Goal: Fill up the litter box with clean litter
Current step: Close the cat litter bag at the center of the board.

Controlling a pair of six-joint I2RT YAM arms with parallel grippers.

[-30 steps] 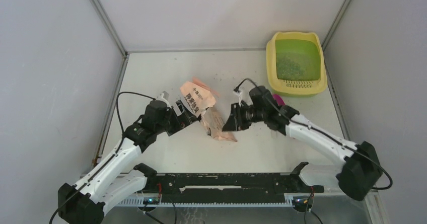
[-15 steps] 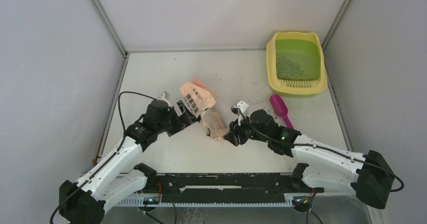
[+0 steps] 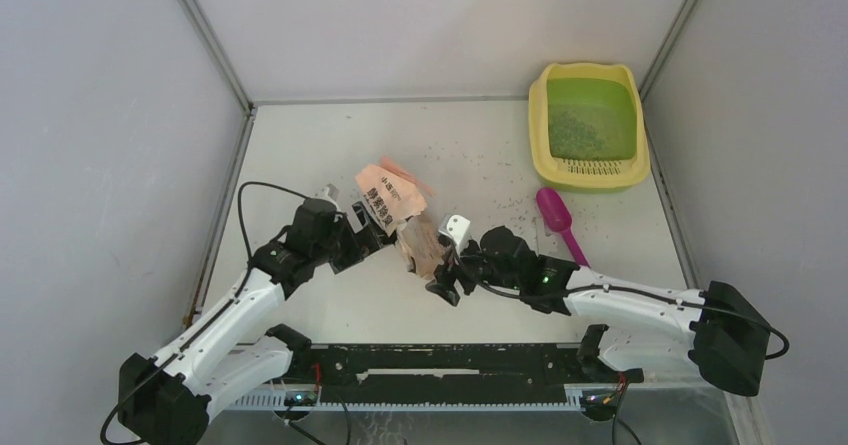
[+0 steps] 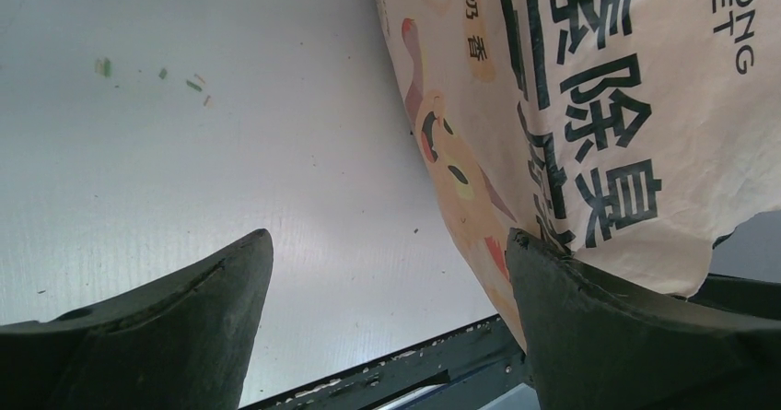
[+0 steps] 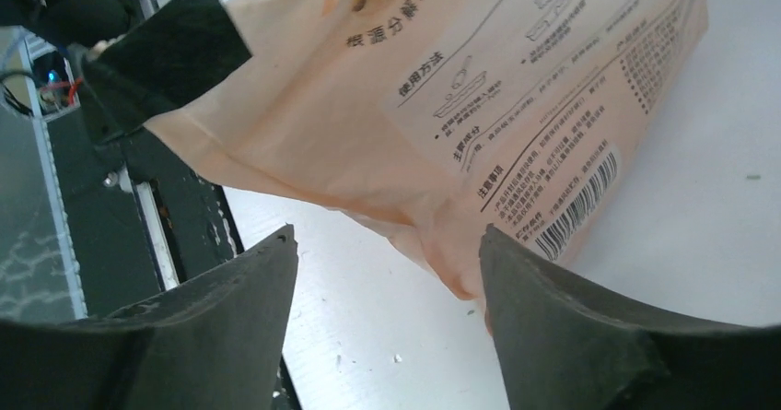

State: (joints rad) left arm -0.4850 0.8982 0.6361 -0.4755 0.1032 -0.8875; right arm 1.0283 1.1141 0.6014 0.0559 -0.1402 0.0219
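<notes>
The litter box (image 3: 545, 155) stands at the back right, yellow rim, green basin, with dark litter (image 3: 583, 130) inside. A peach-pink printed bag (image 3: 400, 215) lies mid-table; it also fills the left wrist view (image 4: 599, 106) and the right wrist view (image 5: 497, 97). My left gripper (image 3: 378, 228) is open at the bag's left side; in its wrist view (image 4: 387, 244) the right finger touches the bag. My right gripper (image 3: 445, 283) is open at the bag's near right corner (image 5: 382, 240), which sits between its fingers.
A magenta scoop (image 3: 556, 217) lies on the table in front of the litter box. Loose granules (image 3: 470, 160) are scattered over the table between bag and box. A black rail (image 3: 450, 365) runs along the near edge. Grey walls close in left and right.
My right arm has swung down and left, lowering its gripper from beside the bag to the bag's near corner. The scoop came fully into view. The left arm has barely moved.
</notes>
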